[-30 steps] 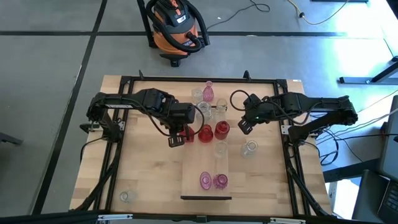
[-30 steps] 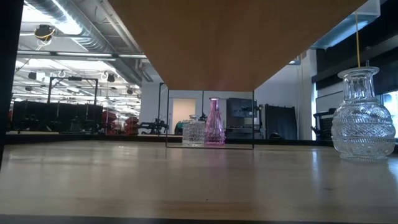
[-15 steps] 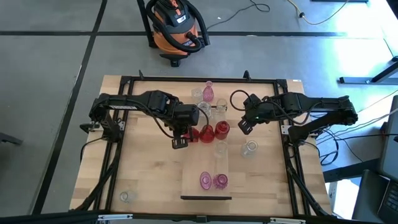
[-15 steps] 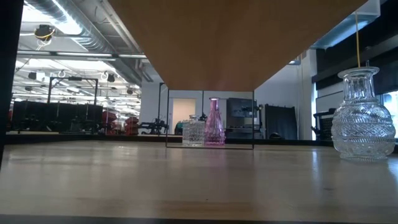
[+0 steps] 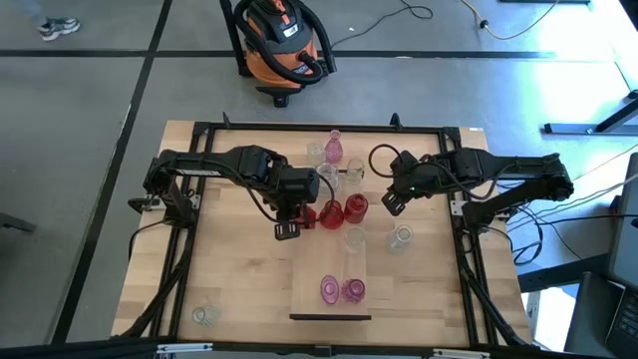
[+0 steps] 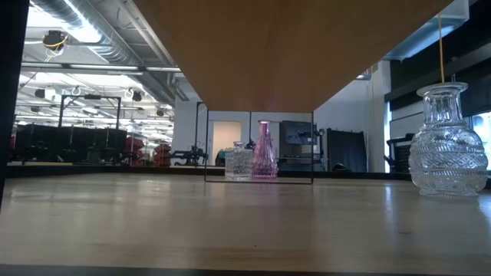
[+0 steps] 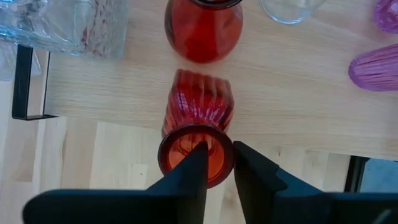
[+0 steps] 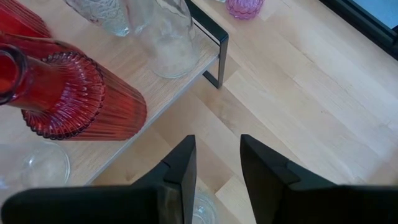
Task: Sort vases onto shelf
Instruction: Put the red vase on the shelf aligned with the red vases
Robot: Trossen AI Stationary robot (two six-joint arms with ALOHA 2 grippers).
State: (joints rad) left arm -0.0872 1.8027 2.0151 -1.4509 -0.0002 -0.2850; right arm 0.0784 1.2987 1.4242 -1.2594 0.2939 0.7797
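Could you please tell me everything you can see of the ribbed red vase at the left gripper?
The ribbed deep red glass vase looks translucent, with fine vertical flutes on its body and a flared round rim facing the wrist camera. It stands on the long light-wood shelf near its edge, beside a smoother red vase. One finger of the left gripper reaches into its mouth and the other sits outside the rim, parted only a little. From above it shows at the shelf's left side.

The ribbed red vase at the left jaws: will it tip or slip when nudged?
The ribbed red vase looks like glass, so probably slick and breakable. It stands at the shelf edge, so a push could tip it off. The left gripper has one finger inside the rim, which may steady it.
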